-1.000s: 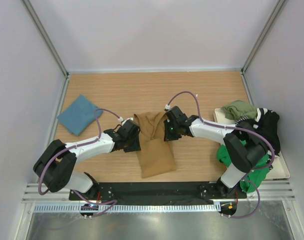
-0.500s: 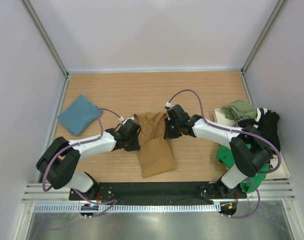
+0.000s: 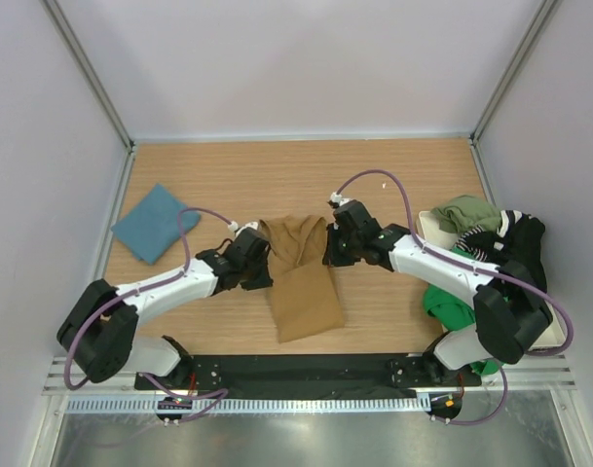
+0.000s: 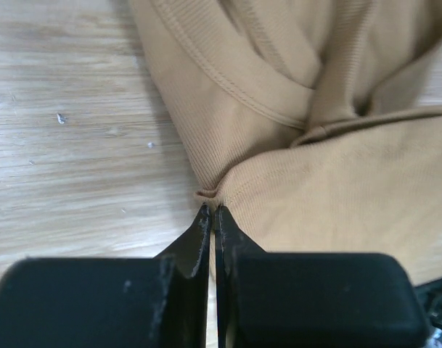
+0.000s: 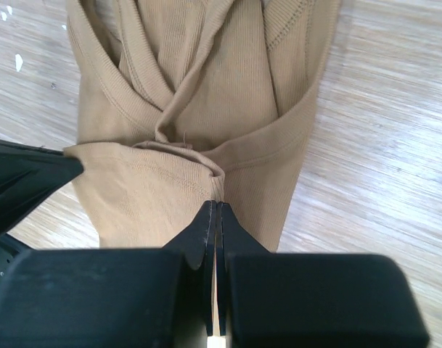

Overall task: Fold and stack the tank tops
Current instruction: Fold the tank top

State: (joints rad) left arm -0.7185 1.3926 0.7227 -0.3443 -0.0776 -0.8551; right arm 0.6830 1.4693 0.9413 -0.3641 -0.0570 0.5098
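Observation:
A tan brown tank top [image 3: 301, 277] lies lengthwise at the table's middle, its strap end toward the back and its lower half doubled over it. My left gripper [image 3: 265, 269] is shut on the cloth's left edge [image 4: 210, 194] at the fold. My right gripper [image 3: 325, 255] is shut on the right edge [image 5: 219, 190] of the same fold. A folded teal blue tank top [image 3: 153, 222] lies at the far left. Green [image 3: 452, 304], olive [image 3: 463, 213] and black [image 3: 523, 248] tank tops are heaped at the right.
A white tray [image 3: 552, 336] at the right edge holds the heap of tops. Grey walls [image 3: 43, 165] close the table on the left, right and back. A black rail [image 3: 296, 370] runs along the near edge.
Both grippers have closed onto the tan top's side edges. Both arms have shifted slightly toward the back, and the cloth has been drawn a little wider between them.

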